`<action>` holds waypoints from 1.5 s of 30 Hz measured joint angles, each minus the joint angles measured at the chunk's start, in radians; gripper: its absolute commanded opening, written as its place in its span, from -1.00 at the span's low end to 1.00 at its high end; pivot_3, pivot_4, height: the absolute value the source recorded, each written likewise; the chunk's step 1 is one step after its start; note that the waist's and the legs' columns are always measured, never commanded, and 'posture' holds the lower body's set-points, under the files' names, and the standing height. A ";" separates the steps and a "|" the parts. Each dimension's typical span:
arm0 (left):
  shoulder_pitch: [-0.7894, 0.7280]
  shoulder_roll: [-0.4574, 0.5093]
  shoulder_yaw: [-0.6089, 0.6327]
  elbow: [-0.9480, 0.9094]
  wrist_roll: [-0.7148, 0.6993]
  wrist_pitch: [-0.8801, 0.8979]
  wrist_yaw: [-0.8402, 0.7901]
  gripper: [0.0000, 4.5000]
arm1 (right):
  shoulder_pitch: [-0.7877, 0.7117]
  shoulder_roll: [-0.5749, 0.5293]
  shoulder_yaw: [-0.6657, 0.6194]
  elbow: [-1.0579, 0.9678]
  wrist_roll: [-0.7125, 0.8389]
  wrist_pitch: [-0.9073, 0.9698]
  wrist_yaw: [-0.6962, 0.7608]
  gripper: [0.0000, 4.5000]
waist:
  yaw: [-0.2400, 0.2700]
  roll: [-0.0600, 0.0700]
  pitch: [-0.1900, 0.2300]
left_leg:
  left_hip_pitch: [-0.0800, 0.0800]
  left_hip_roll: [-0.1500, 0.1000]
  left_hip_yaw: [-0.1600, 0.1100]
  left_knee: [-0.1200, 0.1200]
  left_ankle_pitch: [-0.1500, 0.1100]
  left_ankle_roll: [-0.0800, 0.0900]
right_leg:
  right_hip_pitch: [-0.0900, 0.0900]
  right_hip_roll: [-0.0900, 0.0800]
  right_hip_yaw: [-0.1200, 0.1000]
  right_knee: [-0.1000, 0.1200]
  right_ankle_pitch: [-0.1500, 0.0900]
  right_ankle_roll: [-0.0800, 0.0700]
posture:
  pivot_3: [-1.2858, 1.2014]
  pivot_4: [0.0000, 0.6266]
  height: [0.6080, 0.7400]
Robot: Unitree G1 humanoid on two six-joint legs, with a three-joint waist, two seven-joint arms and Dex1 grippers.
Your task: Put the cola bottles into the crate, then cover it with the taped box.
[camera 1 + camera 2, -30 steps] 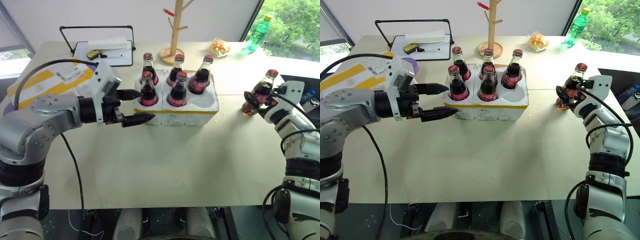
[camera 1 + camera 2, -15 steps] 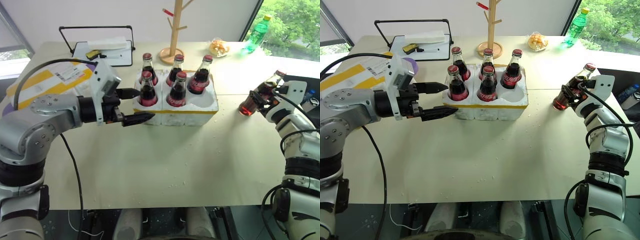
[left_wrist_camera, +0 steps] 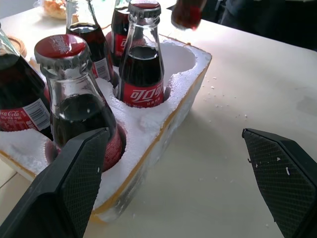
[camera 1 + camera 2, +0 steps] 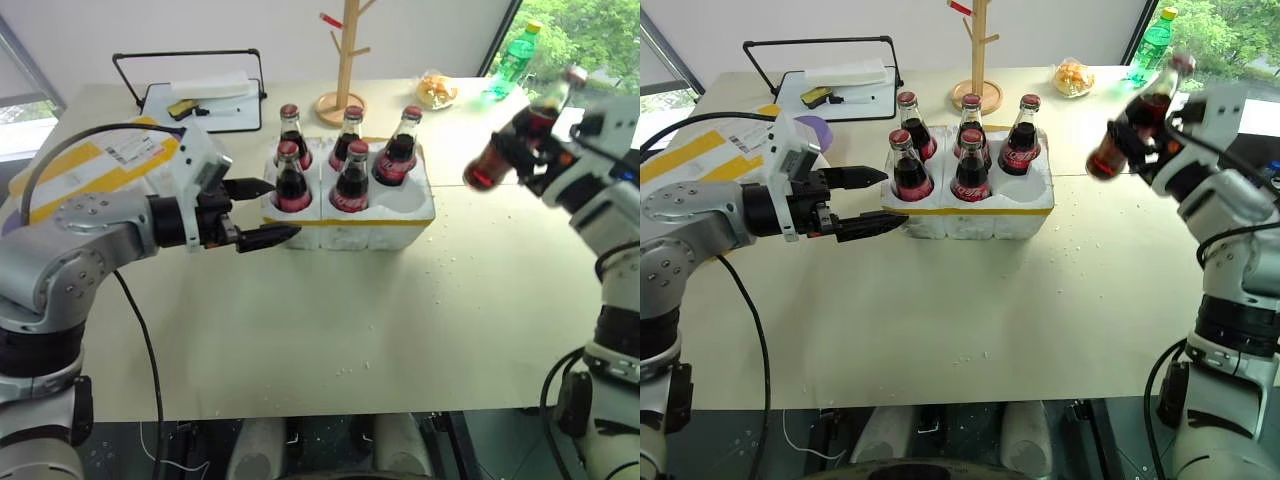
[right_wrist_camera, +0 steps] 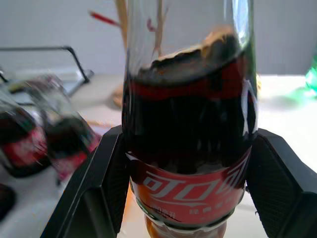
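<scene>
Above the table's right side, the right gripper [image 4: 1140, 125] has lifted its clenched cola bottle [image 4: 512, 140] clear.
Five cola bottles [image 4: 352, 180] sit unmoved in the crate [image 4: 350, 215]; left gripper [image 4: 255, 212] waits released beside it. Motion blurs the lifted bottle's cap; the taped box [image 4: 95, 165] is seemingly half-hidden behind the left arm.

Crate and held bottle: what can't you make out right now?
- Held bottle: blurred in both eye views; the right wrist view cuts off its cap and base.
- Crate: the bottles hide their wells' bottoms.
- Taped box: the left arm partly covers it; label unreadable.
</scene>
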 measured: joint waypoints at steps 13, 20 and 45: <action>0.011 0.005 0.039 -0.011 -0.018 -0.002 0.022 1.00 | -0.070 0.028 0.178 -0.089 0.108 0.114 0.076 0.18 | 0.012 -0.001 0.000 | -0.002 -0.001 -0.001 0.000 0.000 0.000 | 0.000 0.000 -0.001 0.000 0.000 0.000 | 0.03 -0.52 1.00; 0.010 0.004 0.039 -0.025 -0.041 -0.002 0.032 1.00 | -0.013 0.055 0.248 -0.089 0.064 0.105 0.086 0.18 | 0.009 -0.001 0.000 | -0.002 0.000 0.000 0.000 0.000 0.000 | -0.001 0.000 -0.001 0.000 0.000 0.000 | 0.03 -0.52 1.00; -0.024 0.004 0.039 -0.026 -0.073 -0.007 0.054 1.00 | 0.007 0.041 0.315 -0.017 -0.101 -0.052 0.159 0.18 | 0.014 -0.002 -0.001 | -0.001 -0.001 -0.001 0.001 0.000 0.000 | 0.001 -0.001 -0.001 0.000 0.000 0.000 | 0.03 -0.52 1.00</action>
